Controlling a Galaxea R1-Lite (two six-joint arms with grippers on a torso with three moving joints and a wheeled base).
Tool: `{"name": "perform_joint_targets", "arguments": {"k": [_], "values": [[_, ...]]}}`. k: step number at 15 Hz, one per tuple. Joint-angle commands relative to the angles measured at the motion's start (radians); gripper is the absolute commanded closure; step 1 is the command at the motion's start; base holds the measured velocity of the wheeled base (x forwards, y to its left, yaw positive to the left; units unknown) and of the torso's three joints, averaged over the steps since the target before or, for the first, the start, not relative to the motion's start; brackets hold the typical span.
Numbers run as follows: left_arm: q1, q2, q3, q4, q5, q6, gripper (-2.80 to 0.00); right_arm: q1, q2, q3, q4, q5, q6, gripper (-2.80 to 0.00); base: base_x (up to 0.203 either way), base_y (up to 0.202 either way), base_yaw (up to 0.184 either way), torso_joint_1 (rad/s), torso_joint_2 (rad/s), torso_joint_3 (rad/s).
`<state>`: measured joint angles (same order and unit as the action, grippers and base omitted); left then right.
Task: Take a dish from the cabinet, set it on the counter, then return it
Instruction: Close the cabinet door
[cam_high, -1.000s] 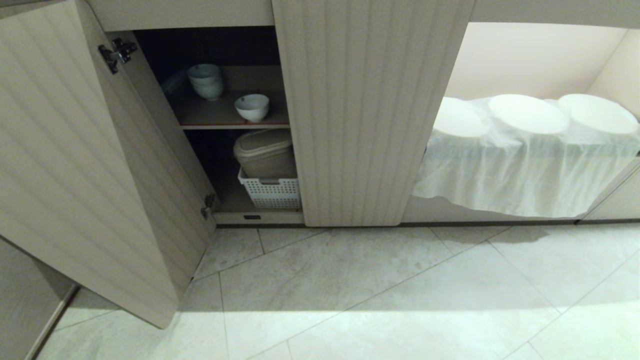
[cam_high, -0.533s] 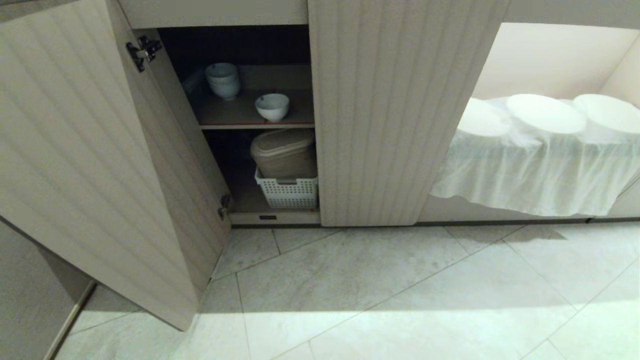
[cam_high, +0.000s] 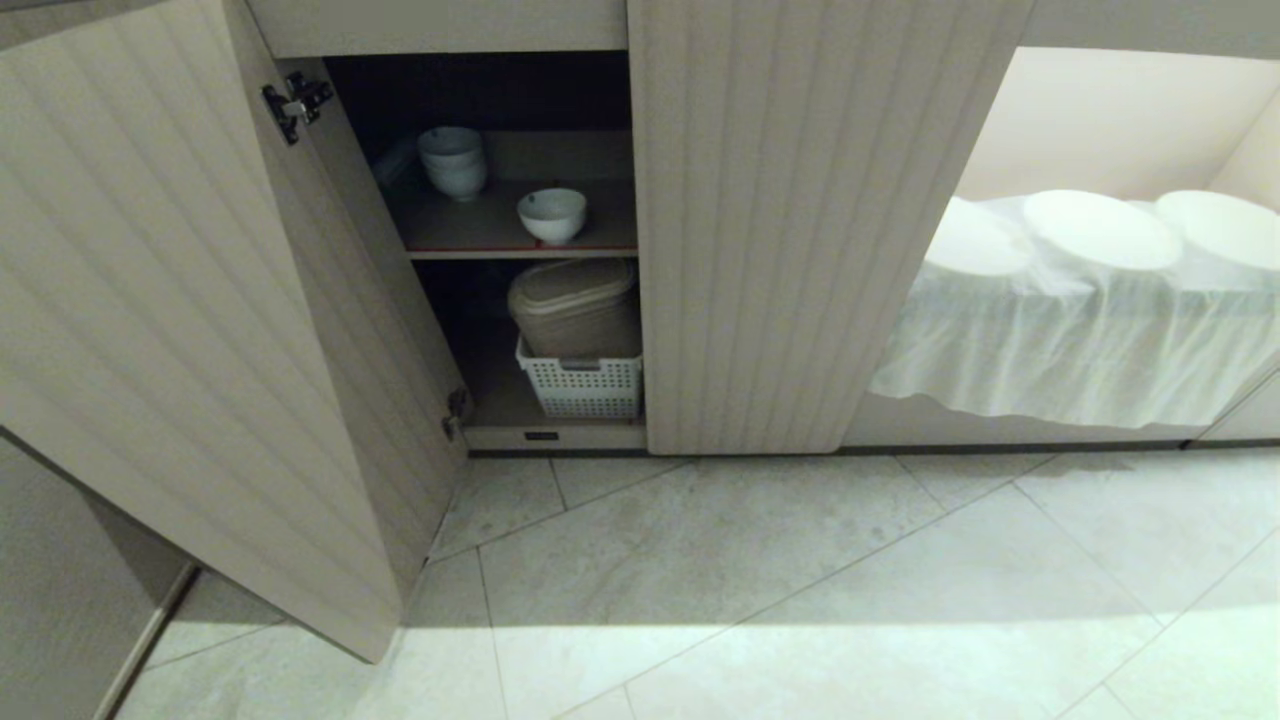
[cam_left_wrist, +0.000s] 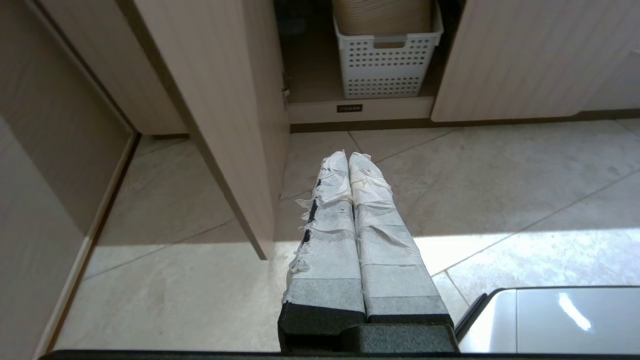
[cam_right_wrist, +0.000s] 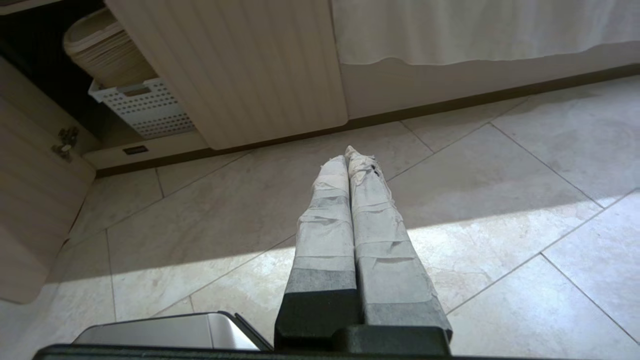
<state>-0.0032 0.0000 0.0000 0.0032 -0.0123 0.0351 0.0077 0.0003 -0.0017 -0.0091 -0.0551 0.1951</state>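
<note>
The cabinet (cam_high: 800, 250) has its left fluted door (cam_high: 200, 330) swung wide open. On its upper red-edged shelf stands the dish (cam_high: 552, 215), a small white bowl, alone near the shelf's front. Behind it to the left is a stack of similar white bowls (cam_high: 453, 162). Neither arm shows in the head view. My left gripper (cam_left_wrist: 348, 156) is shut and empty, low over the floor tiles just outside the open door. My right gripper (cam_right_wrist: 347, 159) is also shut and empty, over the floor before the closed door. The counter is out of view.
On the bottom shelf a white perforated basket (cam_high: 583, 384) holds a beige lidded container (cam_high: 572, 305). To the right, an open bay holds round white lidded things under a thin white cloth (cam_high: 1080, 330). The open door's lower corner (cam_left_wrist: 260, 252) stands beside my left gripper.
The whole head view has slid to the right, so the camera has moved left along the cabinet. The bowls and the door keep their places relative to each other.
</note>
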Motion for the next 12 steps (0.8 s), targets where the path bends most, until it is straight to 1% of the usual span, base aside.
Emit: {"name": "perform_joint_targets", "arguments": {"k": [1,5,6,12], "values": [[0.002,0.0,0.0,0.0,0.0,0.0,0.0,0.002,0.0,0.0,0.0,0.001,0.001,0.0,0.0,0.0,0.0,0.0,0.0,0.0],[0.002,0.0,0.0,0.0,0.0,0.0,0.0,0.002,0.0,0.0,0.0,0.0,0.001,0.0,0.0,0.0,0.0,0.0,0.0,0.0],[0.002,0.0,0.0,0.0,0.0,0.0,0.0,0.002,0.0,0.0,0.0,0.001,0.001,0.0,0.002,0.098,0.01,0.003,0.0,-0.002],[0.002,0.0,0.0,0.0,0.0,0.0,0.0,0.002,0.0,0.0,0.0,0.0,0.001,0.0,0.0,0.188,0.0,0.001,0.0,0.003]]}}
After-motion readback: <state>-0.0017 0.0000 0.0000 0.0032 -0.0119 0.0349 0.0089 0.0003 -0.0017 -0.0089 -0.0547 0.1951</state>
